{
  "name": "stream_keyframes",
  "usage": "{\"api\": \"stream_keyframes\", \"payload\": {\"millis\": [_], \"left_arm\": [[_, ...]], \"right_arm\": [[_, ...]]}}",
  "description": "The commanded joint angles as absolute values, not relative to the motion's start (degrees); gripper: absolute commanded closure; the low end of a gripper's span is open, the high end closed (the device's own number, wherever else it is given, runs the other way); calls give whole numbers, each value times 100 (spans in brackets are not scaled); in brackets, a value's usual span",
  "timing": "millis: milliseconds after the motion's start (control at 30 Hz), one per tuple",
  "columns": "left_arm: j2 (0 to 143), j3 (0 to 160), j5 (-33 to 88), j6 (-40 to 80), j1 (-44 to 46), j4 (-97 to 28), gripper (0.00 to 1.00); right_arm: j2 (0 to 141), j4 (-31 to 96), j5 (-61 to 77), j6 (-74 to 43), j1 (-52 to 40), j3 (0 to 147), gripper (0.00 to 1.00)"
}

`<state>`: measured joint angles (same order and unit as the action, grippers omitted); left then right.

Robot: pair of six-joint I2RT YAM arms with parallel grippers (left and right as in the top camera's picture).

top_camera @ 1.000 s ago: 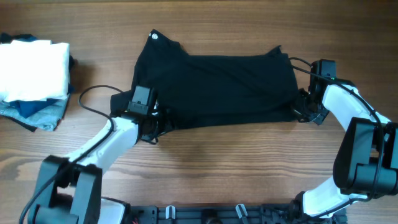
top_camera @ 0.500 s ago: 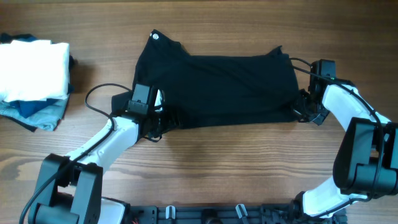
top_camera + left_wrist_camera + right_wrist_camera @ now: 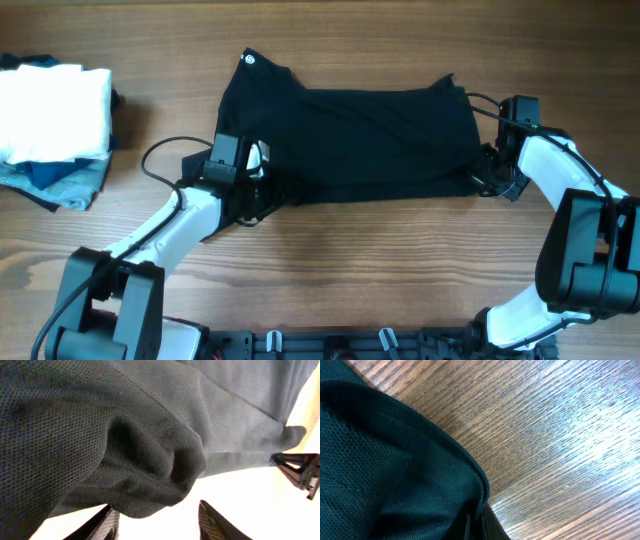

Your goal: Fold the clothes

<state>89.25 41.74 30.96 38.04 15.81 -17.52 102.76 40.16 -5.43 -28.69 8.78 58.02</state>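
The clothes (image 3: pixel 370 140) — black fine-mesh knit, softly creased — are spread mid-table (image 3: pixel 350 260). Their edge is pinched by the right gripper (image 3: pixel 476 527). The left gripper (image 3: pixel 159 524) is held spread under a bunched fold, nudged slightly inward since earlier.

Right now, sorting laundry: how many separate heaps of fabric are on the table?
2. The black garment lies spread at the centre; a stack sits at the left edge, white folded cloth over blue garments. More pieces may be hidden inside that stack.
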Motion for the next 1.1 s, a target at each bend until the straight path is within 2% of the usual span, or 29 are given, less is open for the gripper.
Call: {"api": "stream_keyframes", "payload": {"millis": [0,100,167,200,300,367,467,633,667,733,800,833,867,900,933,1067], "left_arm": [[8849,4202,3352,3817,1409,-1710,43],[8851,4202,2867,3817,1402,-1712,41],[8851,4200,2445,3817,1402,-1710,65],[8851,4200,2279,3817,1402,-1684,71],[8851,4200,2108,3817,1402,-1452,62],[8860,4200,2091,3817,1402,-1295,61],[8873,4200,2091,3817,1444,-1664,48],[8982,4200,1697,3817,1765,-1487,45],[9002,4200,1695,3817,1820,-1347,49],[9002,4200,1684,3817,1826,-1216,68],[9002,4200,1686,3817,1826,-1225,92],[9002,4200,1693,3820,1826,-1258,93],[9002,4200,1732,3820,1826,-1313,83],[9002,4200,1730,3820,1828,-1376,86],[9002,4200,1728,3820,1826,-1468,95],[9000,4202,1815,3817,1826,-1455,96]], "right_arm": [[10512,4088,-943,-2851,923,5553,96],[10512,4095,-943,-2851,923,5553,96],[10512,4099,-943,-2851,923,5553,96],[10512,4106,-943,-2847,923,5553,96],[10512,4110,-941,-2849,923,5553,96],[10512,4119,-941,-2847,923,5553,96],[10512,4123,-941,-2845,923,5553,96],[10512,4121,-939,-2847,923,5553,96],[10512,4123,-939,-2849,923,5553,96],[10512,4143,-941,-2840,923,5553,96],[10512,4139,-899,-2847,923,5553,96],[10512,4141,-899,-2845,923,5553,96],[10512,4143,-902,-2845,923,5553,96],[10512,4141,-899,-2845,923,5553,96],[10512,4136,-899,-2847,923,5553,96],[10512,4141,-899,-2845,923,5553,96]]}}
